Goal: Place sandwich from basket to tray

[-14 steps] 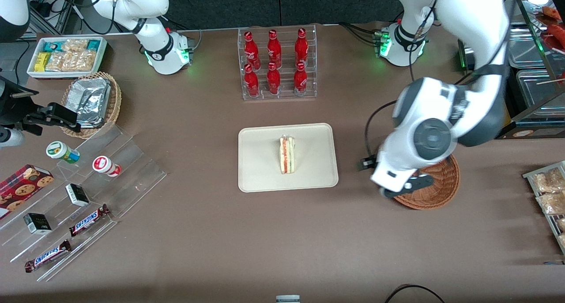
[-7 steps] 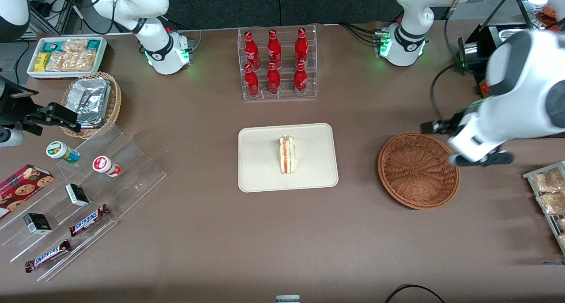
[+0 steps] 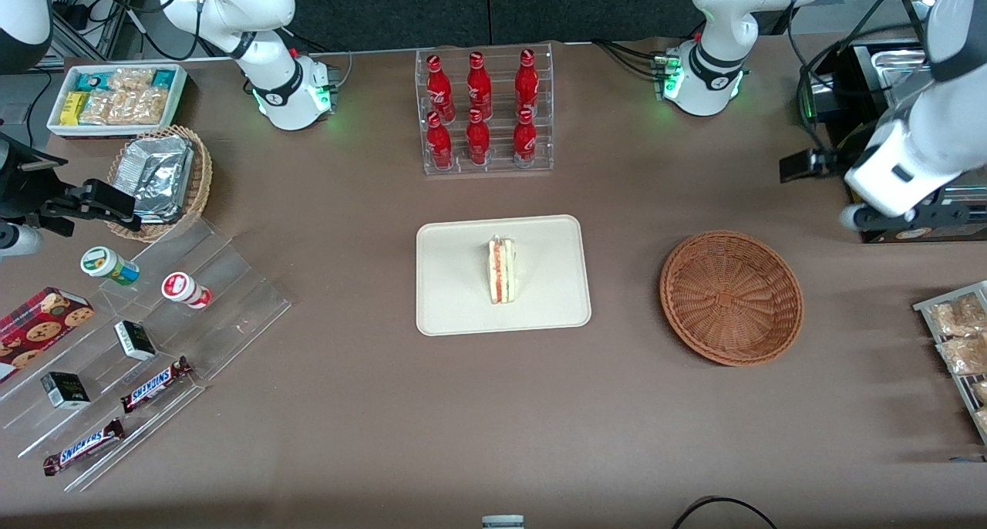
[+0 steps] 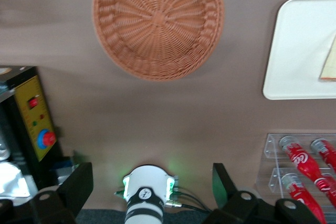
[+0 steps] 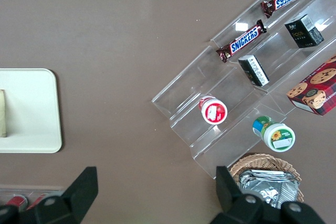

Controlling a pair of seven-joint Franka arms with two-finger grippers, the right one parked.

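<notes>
You have the sandwich (image 3: 502, 271) lying near the middle of the cream tray (image 3: 447, 298), its red-orange and green filling stripe facing up. The round reddish-brown wicker basket (image 3: 731, 298) sits empty at the tray's three o'clock, well apart from it, toward the working arm's end of the table.

The gripper (image 4: 149, 190) hangs open, high above the table at the basket's one o'clock.

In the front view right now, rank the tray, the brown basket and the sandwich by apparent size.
1. The tray, largest.
2. The basket, somewhat smaller.
3. The sandwich, far smallest, lying on the tray.
The gripper hangs open, away from all three, toward the working arm's end.
</notes>
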